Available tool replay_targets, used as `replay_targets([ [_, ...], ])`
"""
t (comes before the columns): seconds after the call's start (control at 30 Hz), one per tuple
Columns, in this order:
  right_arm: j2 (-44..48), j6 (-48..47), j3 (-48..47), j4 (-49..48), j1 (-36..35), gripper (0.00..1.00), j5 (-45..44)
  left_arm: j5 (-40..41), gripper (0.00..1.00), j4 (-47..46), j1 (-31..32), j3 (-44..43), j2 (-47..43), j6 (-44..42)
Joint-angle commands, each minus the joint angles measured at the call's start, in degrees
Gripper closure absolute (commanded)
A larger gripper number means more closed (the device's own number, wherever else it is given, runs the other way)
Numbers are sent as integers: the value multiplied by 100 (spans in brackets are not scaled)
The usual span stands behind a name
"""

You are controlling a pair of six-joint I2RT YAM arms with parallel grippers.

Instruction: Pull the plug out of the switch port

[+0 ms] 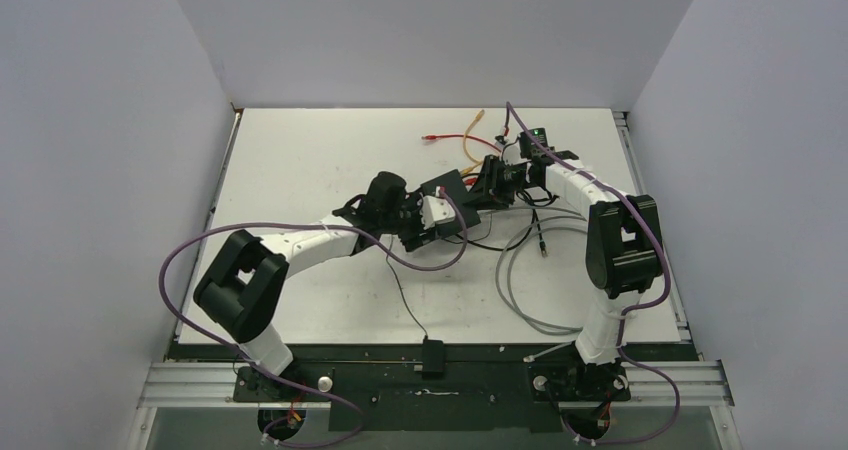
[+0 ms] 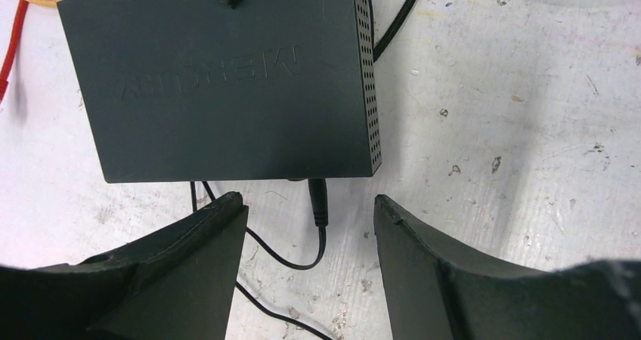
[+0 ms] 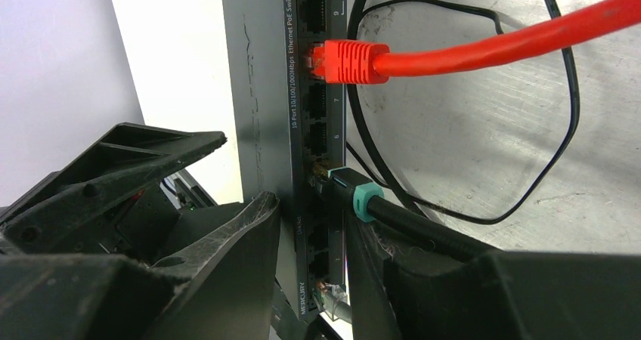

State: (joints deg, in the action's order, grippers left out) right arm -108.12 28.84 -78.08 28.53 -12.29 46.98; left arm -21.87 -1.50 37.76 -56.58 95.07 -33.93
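My left gripper point(image 2: 308, 204) hangs released, its two fingers apart on either side of the black plug point(image 2: 318, 200) and touching neither side of it. That plug is seated in the near long edge of the switch point(image 2: 227, 83), toward its 3 o'clock end. It points straight out to 6 o'clock in my left wrist view, and its thin black lead point(image 2: 302, 261) curls away over the bench point(image 2: 514, 128). The switch lies top face up, long axis running 9 to 3 o'clock there, with a vented short side at 3 o'clock. My right gripper point(image 3: 314, 227) is clenched on the switch's thin body at the opposite edge. In that wrist view the row of ports runs 12 to 6 o'clock and faces 3 o'clock. A red plug point(image 3: 348, 60) sits near the 12 o'clock end and a teal-collared plug point(image 3: 361, 202) lower down, just above my finger. From above, the switch lies just beyond the bench's middle toward 12 o'clock, between my two grippers.
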Motion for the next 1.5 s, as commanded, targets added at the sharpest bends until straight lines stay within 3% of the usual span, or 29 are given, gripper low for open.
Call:
replay_targets([
  [0.0, 557, 130, -128, -453, 71, 95, 426, 76, 38, -35, 3, -349, 122, 214],
  [0.1, 546, 130, -121, -452, 72, 95, 426, 323, 32, 9, 4, -372, 176, 300],
  [0.23, 546, 141, -119, -475, 75, 95, 426, 374, 37, -61, 11, -371, 267, 313],
  [0.33, 554, 157, -113, -476, 79, 95, 426, 362, 49, -47, 12, -473, 372, 326],
  [0.47, 559, 159, -112, -480, 87, 95, 418, 270, 77, 352, 12, -784, 554, 309],
  [0.63, 563, 167, -109, -490, 100, 95, 408, 266, 88, 504, 12, -881, 608, 387],
  [0.73, 563, 168, -86, -501, 112, 95, 408, 262, 100, 529, 10, -811, 531, 354],
  [1.47, 572, 89, -62, -507, 208, 95, 351, 395, 100, 733, -81, 58, -427, 141],
])
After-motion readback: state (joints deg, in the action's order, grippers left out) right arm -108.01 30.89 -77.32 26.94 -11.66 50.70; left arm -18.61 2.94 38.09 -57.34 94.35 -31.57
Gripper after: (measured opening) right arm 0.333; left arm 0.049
